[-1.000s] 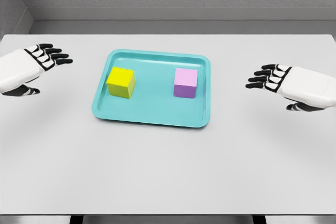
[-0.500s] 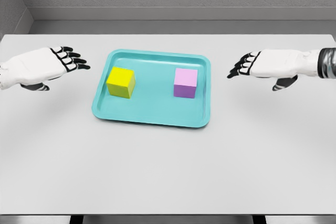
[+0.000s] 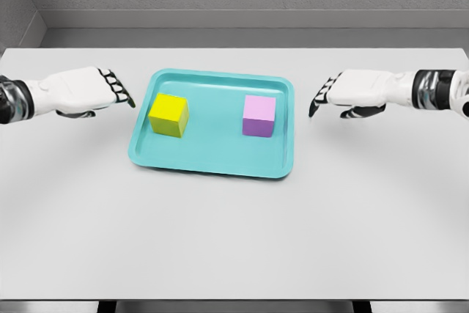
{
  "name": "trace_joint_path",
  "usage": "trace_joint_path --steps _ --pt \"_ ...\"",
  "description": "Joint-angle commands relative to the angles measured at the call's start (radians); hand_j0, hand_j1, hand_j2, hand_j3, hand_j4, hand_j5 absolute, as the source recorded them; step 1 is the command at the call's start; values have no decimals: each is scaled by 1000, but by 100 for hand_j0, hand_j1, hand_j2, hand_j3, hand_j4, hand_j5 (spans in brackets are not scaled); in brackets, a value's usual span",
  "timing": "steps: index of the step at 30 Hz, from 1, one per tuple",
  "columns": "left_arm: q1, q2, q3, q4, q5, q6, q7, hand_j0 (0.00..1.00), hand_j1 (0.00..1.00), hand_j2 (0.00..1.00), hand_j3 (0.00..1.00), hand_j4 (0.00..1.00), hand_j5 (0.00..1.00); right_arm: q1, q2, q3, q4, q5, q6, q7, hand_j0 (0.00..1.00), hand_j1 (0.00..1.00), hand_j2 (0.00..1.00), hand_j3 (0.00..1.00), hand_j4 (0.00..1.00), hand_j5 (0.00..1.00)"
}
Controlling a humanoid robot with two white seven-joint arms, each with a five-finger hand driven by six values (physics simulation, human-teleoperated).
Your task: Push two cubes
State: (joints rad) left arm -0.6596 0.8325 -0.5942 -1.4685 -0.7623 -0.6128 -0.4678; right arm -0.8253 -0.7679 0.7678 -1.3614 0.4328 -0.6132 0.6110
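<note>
Head view: unlabelled yellow cube [image 3: 169, 115], purple cube [image 3: 259, 116] in tray [image 3: 212, 163]; left hand [image 3: 88, 91], right hand [image 3: 352, 93] seemingly relaxed, empty.

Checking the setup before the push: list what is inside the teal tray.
Inside the teal rectangular tray: a yellow cube at left, a lilac cube at right, apart. The floor beneath each cube is hidden.

Both arms have swung inward over the last second. Left hand [image 3: 86, 90] went from the far left edge to just beside the tray's [image 3: 212, 165] left rim — fingertips now angled down toward the table, no longer spread flat and pointing right. Right hand [image 3: 352, 93] came in from the far right and up, wrist and forearm now in view — its fingers droop down near the tray's right rim. Neither hand touches the tray yet.
</note>
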Motion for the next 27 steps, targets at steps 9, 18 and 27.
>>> trace_joint_path --steps 9,18,27 --pt "-12 -13 -4 50 1 2 -5 70 70 70 70 70 70 -2 74 -10 -15 155 2 0 64 64 64 64 64 64" --pt "-25 -69 -6 68 1 2 -20 70 70 70 70 70 70 3 145 -4 1 256 2 0 64 64 64 64 64 64" --pt "-9 -73 -6 68 1 2 -31 70 70 70 70 70 70 -2 185 2 53 290 2 0 64 64 64 64 64 64"
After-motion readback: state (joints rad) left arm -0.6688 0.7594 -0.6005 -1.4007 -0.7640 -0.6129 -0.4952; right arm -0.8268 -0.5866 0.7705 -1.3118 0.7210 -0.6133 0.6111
